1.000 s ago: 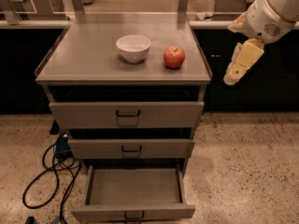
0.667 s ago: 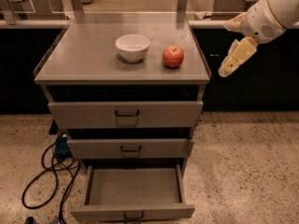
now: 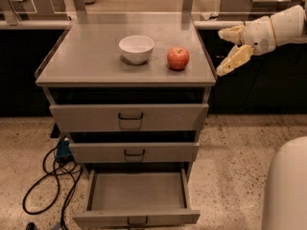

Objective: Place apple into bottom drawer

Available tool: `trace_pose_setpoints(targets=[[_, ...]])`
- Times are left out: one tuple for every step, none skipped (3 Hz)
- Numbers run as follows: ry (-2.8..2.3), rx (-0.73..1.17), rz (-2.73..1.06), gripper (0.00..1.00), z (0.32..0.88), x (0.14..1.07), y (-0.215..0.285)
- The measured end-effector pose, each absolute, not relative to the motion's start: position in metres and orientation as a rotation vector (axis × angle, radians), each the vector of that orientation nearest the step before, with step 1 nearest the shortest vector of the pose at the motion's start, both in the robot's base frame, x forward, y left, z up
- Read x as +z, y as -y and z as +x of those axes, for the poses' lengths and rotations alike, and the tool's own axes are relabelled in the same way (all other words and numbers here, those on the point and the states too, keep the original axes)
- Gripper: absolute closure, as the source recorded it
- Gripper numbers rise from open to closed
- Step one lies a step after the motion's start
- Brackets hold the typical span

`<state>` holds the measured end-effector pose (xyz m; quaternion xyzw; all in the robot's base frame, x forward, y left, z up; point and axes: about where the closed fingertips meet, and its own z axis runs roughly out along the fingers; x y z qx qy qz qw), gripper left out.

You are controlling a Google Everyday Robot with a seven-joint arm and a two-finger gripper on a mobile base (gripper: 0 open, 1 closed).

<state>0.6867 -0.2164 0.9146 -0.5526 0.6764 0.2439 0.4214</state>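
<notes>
A small red apple sits on the cabinet top, right of a white bowl. The bottom drawer is pulled out, and its inside shows nothing in it. My gripper is at the right of the cabinet, higher than the top and apart from the apple. Its two cream fingers are spread apart and hold nothing.
The top drawer and middle drawer are pushed in. Black cables and a blue box lie on the speckled floor at the left of the cabinet. A white robot part fills the lower right corner.
My gripper has moved down and in toward the cabinet's right edge, its fingers now pointing left above the level of the top. The apple and the drawers have not moved.
</notes>
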Motion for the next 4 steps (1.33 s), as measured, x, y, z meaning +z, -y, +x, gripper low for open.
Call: trace_pose_setpoints(targets=[[-1.654,0.587,-1.362,0.00,0.695,0.929,0.220],[-1.684,0.521,-1.335,0.00,0.702,0.924,0.227],[-1.750,0.412,-1.259,0.00,0.711,0.927,0.225],[-1.806,0.418,-1.124,0.00,0.734,0.907,0.200]])
